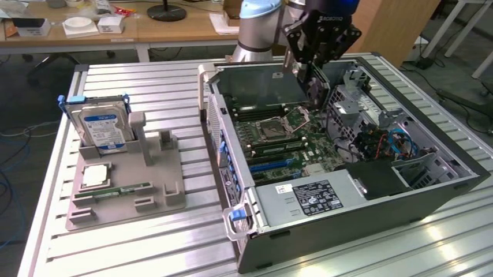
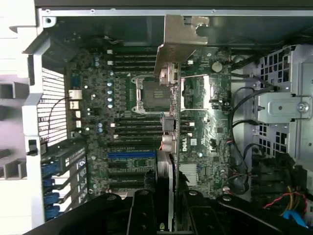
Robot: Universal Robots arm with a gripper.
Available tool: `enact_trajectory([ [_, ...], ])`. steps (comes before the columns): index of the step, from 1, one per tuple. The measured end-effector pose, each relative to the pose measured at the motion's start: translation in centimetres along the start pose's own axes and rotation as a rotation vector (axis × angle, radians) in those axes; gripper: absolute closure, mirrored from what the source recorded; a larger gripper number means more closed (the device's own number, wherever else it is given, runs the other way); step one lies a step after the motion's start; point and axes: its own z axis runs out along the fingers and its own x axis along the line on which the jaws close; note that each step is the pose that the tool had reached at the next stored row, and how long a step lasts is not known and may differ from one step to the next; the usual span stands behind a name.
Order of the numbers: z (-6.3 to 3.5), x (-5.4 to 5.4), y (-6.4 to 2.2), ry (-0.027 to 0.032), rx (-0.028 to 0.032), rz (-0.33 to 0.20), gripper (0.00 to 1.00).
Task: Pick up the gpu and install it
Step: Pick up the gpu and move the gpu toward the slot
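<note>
The gpu [image 1: 258, 86], a thin dark card, hangs tilted over the far end of the open computer case [image 1: 439, 193]. My gripper [image 1: 310, 78] is shut on its near edge from above. In the wrist view the gpu [image 2: 168, 129] is seen edge-on, with its silvery metal bracket [image 2: 178, 39] at the far end, and my gripper [image 2: 166, 198] holds it between the dark fingers [image 2: 142, 210]. Below the card lies the motherboard [image 2: 122, 122] with the processor socket [image 2: 149, 90] and a blue slot [image 2: 132, 154]. The card is above the board and not seated in a slot.
On the slatted table at the exterior view's left, a grey holder [image 1: 165, 179] carries the blue-labelled hard drive [image 1: 103, 124], a processor chip [image 1: 94, 175] and a green memory stick [image 1: 119, 189]. Inside the case sit the power supply [image 1: 308, 199], the drive cage [image 2: 288, 107] and loose cables [image 2: 244, 147].
</note>
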Motion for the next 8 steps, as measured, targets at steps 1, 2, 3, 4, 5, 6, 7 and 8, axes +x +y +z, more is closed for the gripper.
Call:
enact_trajectory([
  [1, 0.03, -0.3, 0.01, 0.0000, 0.0000, 0.000, 0.73],
  [2, 0.05, -0.6, 0.02, 0.0000, 0.0001, 0.000, 0.73],
  [3, 0.08, -0.9, 0.04, 0.0000, 0.0000, 0.000, 0.73],
  [4, 0.10, -1.2, 0.05, -0.0001, 0.0000, 0.000, 0.73],
  [5, 0.12, -1.4, 0.05, 0.0000, -0.0001, 0.000, 0.73],
  [6, 0.13, -1.5, 0.05, 0.0000, 0.0000, 0.000, 0.73],
  [7, 0.12, -1.5, 0.05, 0.0001, 0.0001, 0.000, 0.73],
  [8, 0.12, -1.5, 0.05, 0.0000, 0.0001, 0.000, 0.73],
])
